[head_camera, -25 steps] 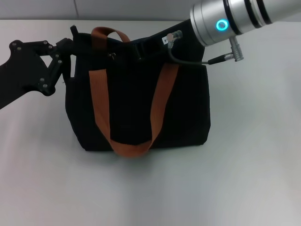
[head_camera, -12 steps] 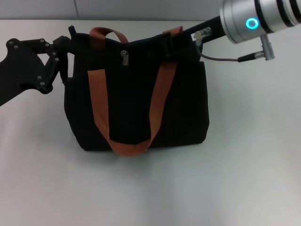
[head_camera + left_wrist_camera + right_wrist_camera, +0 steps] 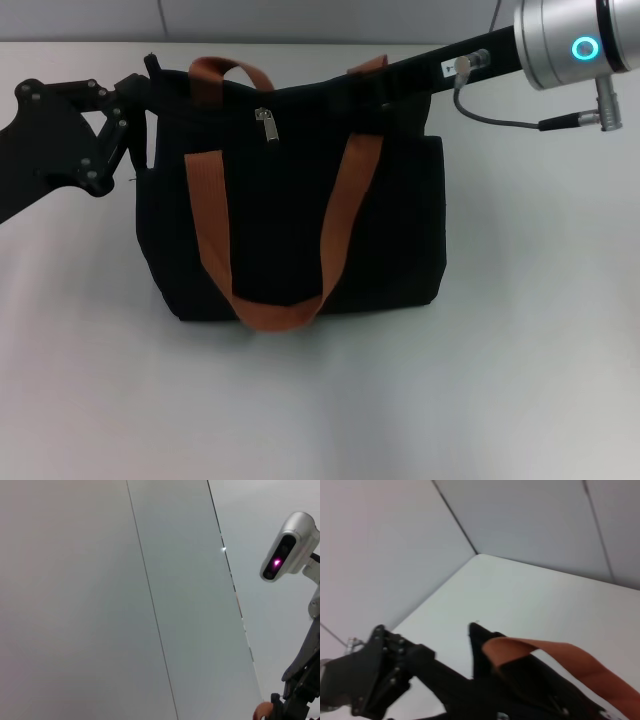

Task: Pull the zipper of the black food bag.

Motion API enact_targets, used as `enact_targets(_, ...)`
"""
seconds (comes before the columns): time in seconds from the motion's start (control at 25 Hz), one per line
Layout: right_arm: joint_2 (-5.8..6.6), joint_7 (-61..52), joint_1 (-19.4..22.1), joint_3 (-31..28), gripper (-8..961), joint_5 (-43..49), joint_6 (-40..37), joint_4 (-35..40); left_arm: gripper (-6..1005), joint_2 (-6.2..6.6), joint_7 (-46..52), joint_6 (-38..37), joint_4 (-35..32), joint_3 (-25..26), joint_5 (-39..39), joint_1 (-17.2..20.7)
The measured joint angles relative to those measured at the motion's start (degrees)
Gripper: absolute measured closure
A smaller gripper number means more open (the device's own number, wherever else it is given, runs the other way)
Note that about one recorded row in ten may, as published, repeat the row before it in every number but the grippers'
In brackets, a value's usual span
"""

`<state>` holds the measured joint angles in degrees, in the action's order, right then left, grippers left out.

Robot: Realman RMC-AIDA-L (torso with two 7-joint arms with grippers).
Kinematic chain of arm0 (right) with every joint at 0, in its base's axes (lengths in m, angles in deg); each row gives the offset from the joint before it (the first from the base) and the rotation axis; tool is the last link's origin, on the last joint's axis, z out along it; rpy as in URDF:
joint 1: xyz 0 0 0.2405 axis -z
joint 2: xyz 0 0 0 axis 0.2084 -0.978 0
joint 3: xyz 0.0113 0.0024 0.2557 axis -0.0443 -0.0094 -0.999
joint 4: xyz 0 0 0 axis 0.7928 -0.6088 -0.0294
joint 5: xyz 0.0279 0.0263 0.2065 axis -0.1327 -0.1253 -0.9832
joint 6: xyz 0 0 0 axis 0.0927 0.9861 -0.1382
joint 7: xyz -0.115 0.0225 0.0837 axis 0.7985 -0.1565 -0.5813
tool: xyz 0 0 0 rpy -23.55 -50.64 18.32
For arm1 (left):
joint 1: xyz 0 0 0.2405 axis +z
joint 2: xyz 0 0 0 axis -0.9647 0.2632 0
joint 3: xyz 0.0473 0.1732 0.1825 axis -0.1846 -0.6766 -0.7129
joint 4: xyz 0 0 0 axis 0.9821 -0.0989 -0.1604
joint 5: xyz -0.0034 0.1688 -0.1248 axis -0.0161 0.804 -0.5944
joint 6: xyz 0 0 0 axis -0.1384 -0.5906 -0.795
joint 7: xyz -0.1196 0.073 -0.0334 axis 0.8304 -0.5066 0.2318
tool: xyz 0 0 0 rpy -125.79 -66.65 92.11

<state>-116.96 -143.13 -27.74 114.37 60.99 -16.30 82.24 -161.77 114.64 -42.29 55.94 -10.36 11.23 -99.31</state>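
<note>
Change since earlier frames: the right arm (image 3: 575,45) has drawn back toward the robot's right; its silver cuff with the cyan ring light sat over the bag's top edge a second ago and now lies beyond the bag's right corner. The zipper, visible then, is still exposed.
Right gripper (image 3: 375,85): black, lying along the top edge of the black food bag (image 3: 290,230) beside the rear strap; its finger spacing cannot be made out.
Left gripper (image 3: 148,85): black linkage at the bag's upper left corner, closed on the black fabric tab there; position unchanged.
Zipper (image 3: 266,124): small silver pull tab hanging just below the top edge, between the two grippers, nearer the right one.
Bag: boxy black fabric, upright on the table (image 3: 320,400), well inside the table's edges.
Straps (image 3: 270,310): rust-orange webbing; the front loop hangs down the front panel to near the base.
Open room: bare pale table in front of the bag and to both sides; the far table edge lies just behind the bag.
Left wrist view: pale wall panels with a dark seam.
</note>
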Motion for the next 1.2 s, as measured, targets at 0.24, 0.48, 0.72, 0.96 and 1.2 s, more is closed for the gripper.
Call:
enact_targets(0.24,0.23,2.7,-2.9,0.2,930,-3.6,0.3,-5.1,957,-0.13,0.0,0.1,0.1,-0.2,0.0,-0.5)
enact_targets(0.48,0.27,3.8,-6.0,0.1,789,-3.9,0.5,-9.6,957,-0.12,0.3,0.3,0.0,-0.1,0.0,-0.7)
enact_targets(0.72,0.29,3.6,-8.4,0.4,679,-2.9,1.8,-12.4,956,-0.03,0.3,0.1,0.0,-0.1,0.0,-0.9)
enact_targets(0.96,0.15,3.4,-9.3,0.5,631,-2.8,2.1,-13.3,955,0.00,0.7,-0.2,0.0,-0.1,0.0,-1.1)
enact_targets(1.2,-0.06,2.7,-10.0,1.4,618,-3.7,2.5,-14.6,955,-0.01,0.8,-0.2,0.0,0.0,0.0,-1.4)
